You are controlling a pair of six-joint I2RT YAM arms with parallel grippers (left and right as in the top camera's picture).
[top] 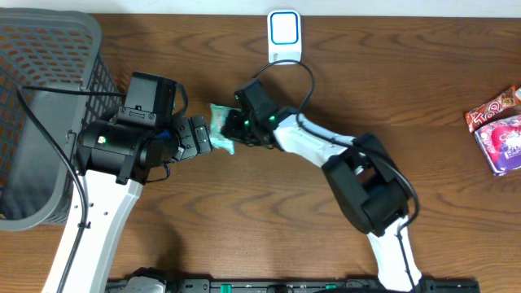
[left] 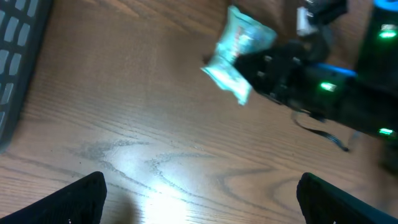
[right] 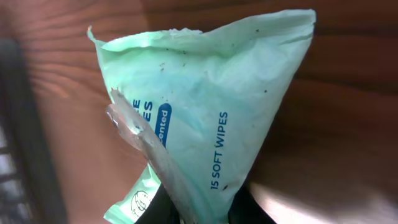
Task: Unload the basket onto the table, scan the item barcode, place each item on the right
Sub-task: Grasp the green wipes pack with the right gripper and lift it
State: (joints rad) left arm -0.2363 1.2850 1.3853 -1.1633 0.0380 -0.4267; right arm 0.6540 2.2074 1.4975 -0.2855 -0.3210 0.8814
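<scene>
A pale green pack of soft wipes (top: 220, 128) hangs just above the wooden table, left of centre. My right gripper (top: 236, 129) is shut on its lower end. In the right wrist view the pack (right: 205, 112) fills the frame, crumpled, and my black fingers (right: 249, 208) pinch it at the bottom edge. My left gripper (top: 199, 137) sits just left of the pack and is open, apart from it. Through the left wrist camera, the pack (left: 239, 53) shows ahead, beyond my wide-spread left fingertips (left: 93, 190). A white scanner (top: 284, 32) with a blue-framed face stands at the table's far edge.
A dark grey mesh basket (top: 81, 32) fills the left side. A red snack pack (top: 492, 110) and a purple packet (top: 505, 142) lie at the right edge. A black cable (top: 297, 69) loops from the right arm towards the scanner.
</scene>
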